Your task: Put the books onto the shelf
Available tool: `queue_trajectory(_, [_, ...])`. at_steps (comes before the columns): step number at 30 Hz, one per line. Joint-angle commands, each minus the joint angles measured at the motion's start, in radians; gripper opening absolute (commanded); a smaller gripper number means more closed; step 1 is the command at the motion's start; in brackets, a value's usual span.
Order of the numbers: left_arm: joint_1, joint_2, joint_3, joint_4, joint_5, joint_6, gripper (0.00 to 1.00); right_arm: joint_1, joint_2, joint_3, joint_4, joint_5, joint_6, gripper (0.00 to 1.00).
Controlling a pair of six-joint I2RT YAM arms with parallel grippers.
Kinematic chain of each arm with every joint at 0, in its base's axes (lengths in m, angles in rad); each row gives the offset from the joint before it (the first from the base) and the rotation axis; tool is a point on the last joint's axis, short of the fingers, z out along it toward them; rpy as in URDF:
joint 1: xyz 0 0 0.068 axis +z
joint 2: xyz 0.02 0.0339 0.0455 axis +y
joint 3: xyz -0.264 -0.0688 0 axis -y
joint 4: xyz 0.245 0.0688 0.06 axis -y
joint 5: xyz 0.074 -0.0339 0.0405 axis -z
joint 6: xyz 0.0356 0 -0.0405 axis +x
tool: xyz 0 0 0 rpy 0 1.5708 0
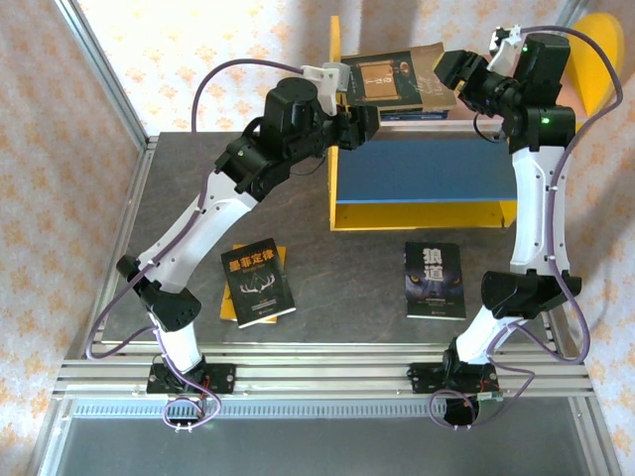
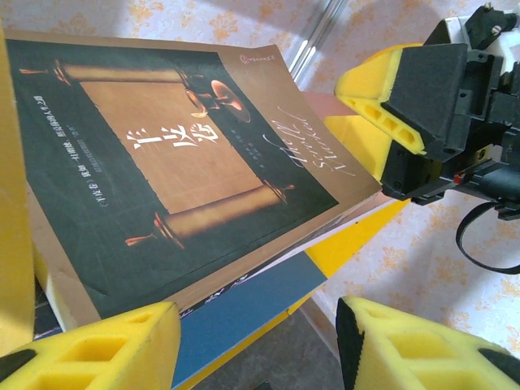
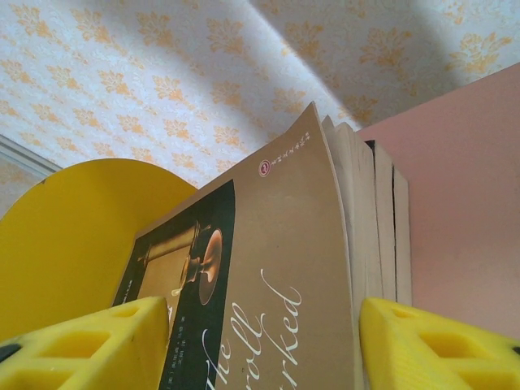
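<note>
Glossy brown paperback with scroll picture (image 2: 187, 162) tilting over yellow-sided shelf (image 1: 417, 215). Left claw (image 2: 256, 325) gaping. Right claw (image 3: 262, 313) straddling its corner, grip unclear.

Cream wallpaper (image 1: 198, 30) with orange floral motifs surrounds a grey tabletop (image 1: 347, 283).

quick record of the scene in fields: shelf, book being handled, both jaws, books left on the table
shelf: far right of the table
brown book: tilted at the shelf's far end
left gripper: jaws open, by the brown book's left edge
right gripper: jaws straddle its right corner; grip unclear
on table: black book on a yellow book; wolf book apart, to the right
</note>
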Motion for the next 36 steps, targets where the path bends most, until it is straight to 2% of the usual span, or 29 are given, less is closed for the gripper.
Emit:
queue_trajectory(1, [0.006, 0.02, 0.046, -0.024, -0.028, 0.033, 0.53, 0.021, -0.027, -0.02, 0.057, -0.045, 0.011, 0.63])
queue_trajectory(22, [0.021, 0.067, 0.114, -0.06, -0.055, 0.051, 0.53, 0.032, -0.08, -0.11, 0.108, -0.039, 0.023, 0.63])
queue_trajectory(36, [0.024, 0.078, 0.138, -0.07, -0.059, 0.057, 0.53, 0.032, -0.059, -0.1, 0.137, -0.044, 0.043, 0.63])
